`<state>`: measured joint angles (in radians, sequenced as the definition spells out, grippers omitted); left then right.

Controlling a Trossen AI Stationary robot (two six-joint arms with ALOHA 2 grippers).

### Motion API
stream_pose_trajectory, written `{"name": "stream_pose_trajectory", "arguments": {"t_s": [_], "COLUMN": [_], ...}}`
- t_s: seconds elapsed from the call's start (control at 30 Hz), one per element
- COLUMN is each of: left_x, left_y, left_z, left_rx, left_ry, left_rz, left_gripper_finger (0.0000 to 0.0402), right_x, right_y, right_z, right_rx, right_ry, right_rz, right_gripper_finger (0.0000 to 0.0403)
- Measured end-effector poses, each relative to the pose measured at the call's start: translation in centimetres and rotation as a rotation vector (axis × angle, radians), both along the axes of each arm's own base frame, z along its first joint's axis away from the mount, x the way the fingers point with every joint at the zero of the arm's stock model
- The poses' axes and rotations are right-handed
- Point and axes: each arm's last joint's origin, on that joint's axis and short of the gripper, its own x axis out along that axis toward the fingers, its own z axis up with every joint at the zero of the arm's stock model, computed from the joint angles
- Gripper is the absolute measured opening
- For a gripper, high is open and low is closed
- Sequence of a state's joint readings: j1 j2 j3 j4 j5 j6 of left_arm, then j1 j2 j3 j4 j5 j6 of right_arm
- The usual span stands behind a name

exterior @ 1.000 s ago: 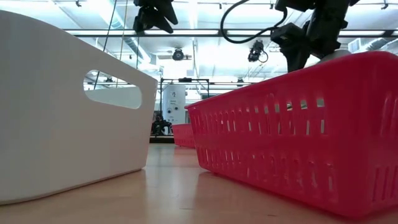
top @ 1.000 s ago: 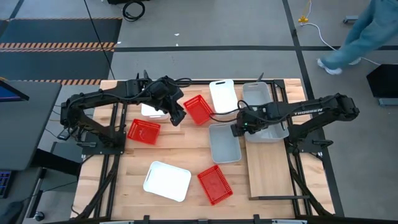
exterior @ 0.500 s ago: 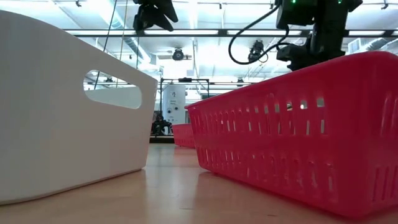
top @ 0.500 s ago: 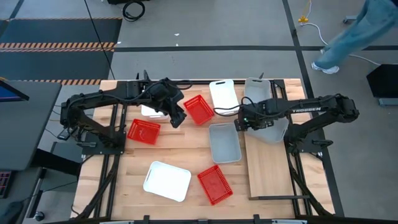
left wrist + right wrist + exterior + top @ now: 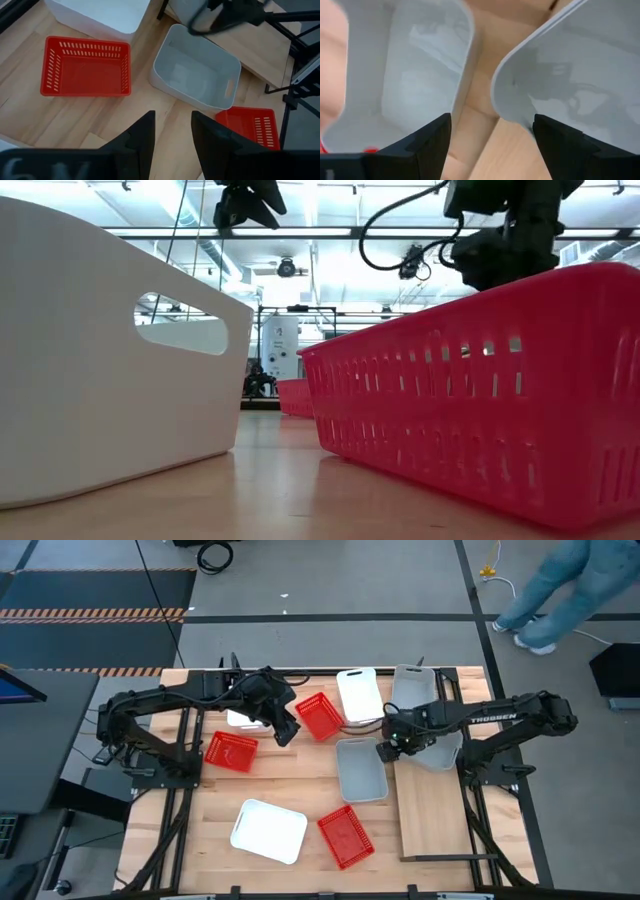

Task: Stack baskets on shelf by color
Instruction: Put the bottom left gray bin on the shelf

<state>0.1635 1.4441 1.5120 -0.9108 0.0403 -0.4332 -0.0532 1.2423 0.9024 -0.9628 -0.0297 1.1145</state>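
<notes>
In the high view my right gripper [image 5: 383, 750] is open and hovers over the gap between the light grey basket [image 5: 362, 769] on the table and the grey basket [image 5: 427, 718] on the far end of the pale shelf [image 5: 431, 810]. The right wrist view shows both: my right gripper [image 5: 490, 134], table basket [image 5: 405, 75], shelf basket [image 5: 570, 80]. My left gripper [image 5: 286, 730], open, hangs above the table beside a red basket [image 5: 320, 715] and a white basket [image 5: 243, 718]. Other baskets rest flat: white [image 5: 358, 693], white [image 5: 268, 830], red [image 5: 230, 751], red [image 5: 345, 836].
The left wrist view looks down on a red basket [image 5: 85, 66], the grey basket [image 5: 197, 72] and another red one [image 5: 250, 127]. The shelf's near half lies bare. A person [image 5: 560, 585] walks on the floor beyond the table's far right corner.
My right gripper shifted a little toward the far edge, then came back toward the near edge, ending over the gap between the two grey baskets. The person beyond the table walked on.
</notes>
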Motion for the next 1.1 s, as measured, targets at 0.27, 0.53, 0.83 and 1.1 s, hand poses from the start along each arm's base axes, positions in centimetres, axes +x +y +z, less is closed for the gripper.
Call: {"name": "stream_pose_trajectory", "arguments": {"t_s": [0.27,0.53,0.83,1.1], "left_x": [0.0,0.0,0.0,0.0], "left_y": [0.1,0.1,0.1,0.1], "left_z": [0.0,0.0,0.0,0.0], "left_rx": [0.011,0.013,0.012,0.015], "left_ry": [0.001,0.0,0.0,0.001], "left_rz": [0.01,0.008,0.008,0.004], "left_gripper_finger": [0.0133,0.0133,0.0133,0.0133], "right_x": [0.0,-0.6,-1.6,-2.6], "right_y": [2.5,3.2,4.0,4.0], "right_z": [0.0,-0.1,-0.3,-0.3], "right_rx": [0.04,0.009,0.069,0.029], "right_ry": [-0.003,0.059,0.156,0.251], "right_rz": [0.18,0.197,0.164,0.153], "right_gripper_finger": [0.0273,0.0272,0.0271,0.0265]}}
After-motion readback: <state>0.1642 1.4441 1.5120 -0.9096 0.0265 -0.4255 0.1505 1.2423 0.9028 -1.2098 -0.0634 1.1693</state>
